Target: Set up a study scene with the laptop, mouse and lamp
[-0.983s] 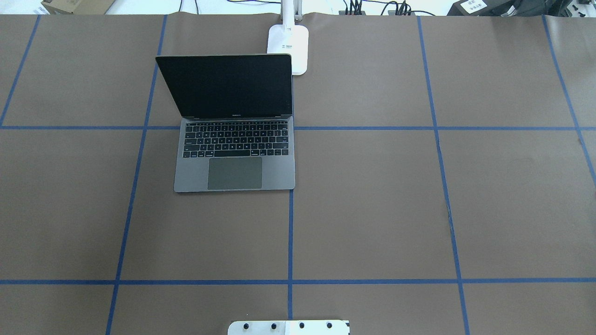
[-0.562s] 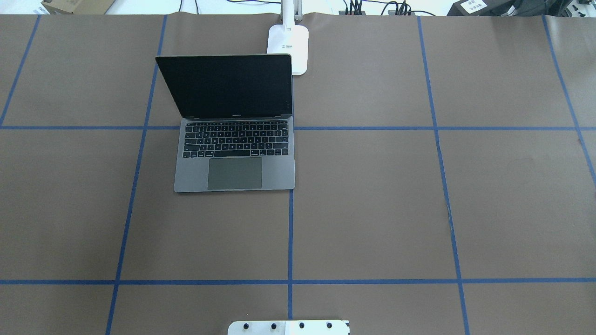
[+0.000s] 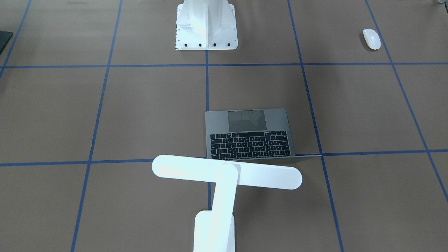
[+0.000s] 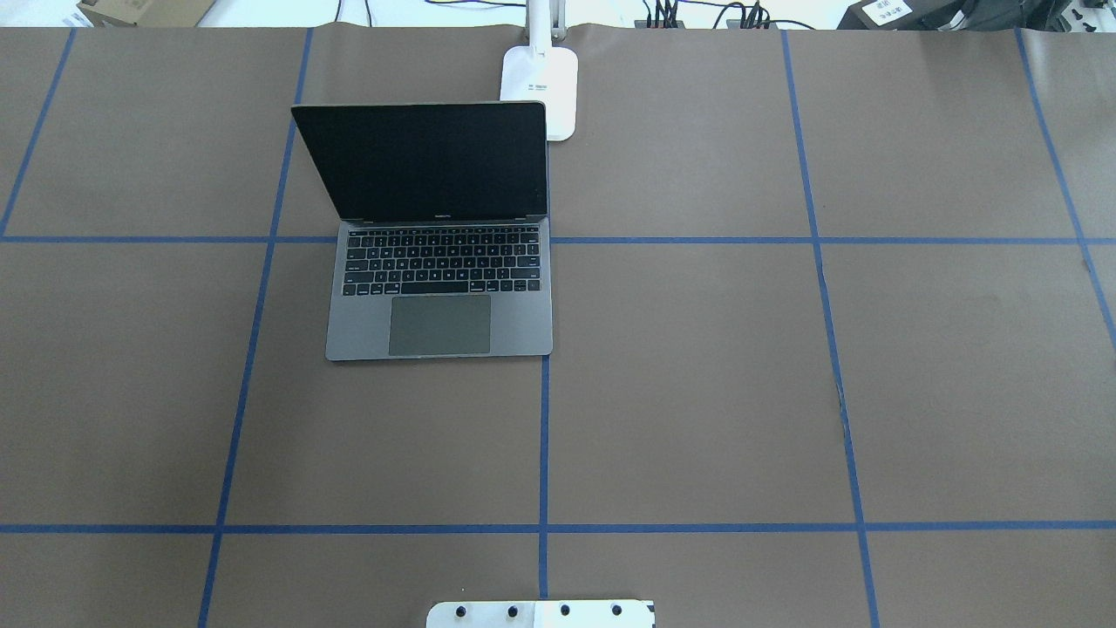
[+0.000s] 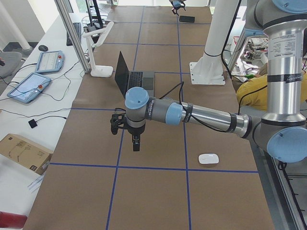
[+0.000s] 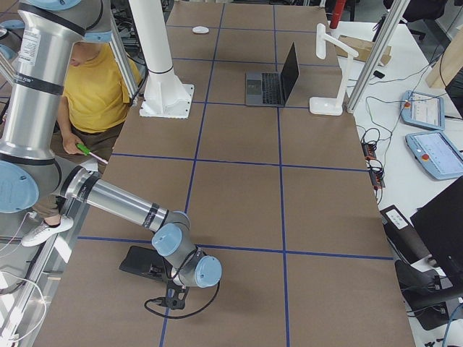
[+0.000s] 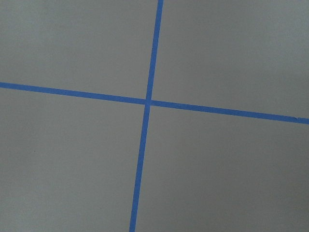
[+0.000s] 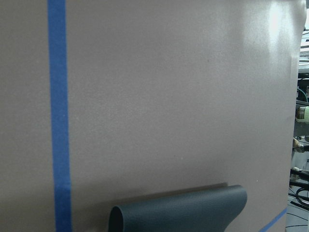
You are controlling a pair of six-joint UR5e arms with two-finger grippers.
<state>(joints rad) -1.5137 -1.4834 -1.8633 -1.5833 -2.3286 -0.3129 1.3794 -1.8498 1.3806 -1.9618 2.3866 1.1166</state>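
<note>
Your laptop (image 4: 440, 296) is open on the desk (image 4: 697, 392), midway along it and toward the far edge. The lamp (image 3: 227, 173) stands at that edge just behind the lid, its head over the back of the keyboard. I judge both placed. A black pad (image 6: 145, 264) lies near the robot-side edge at the right end. The mouse (image 3: 371, 38) sits near that edge toward the left end, well apart from the laptop, so it remains to be brought. You cannot tell whether the left fingers (image 5: 136, 143) or right fingers (image 6: 173, 298) are wide or narrow.
</note>
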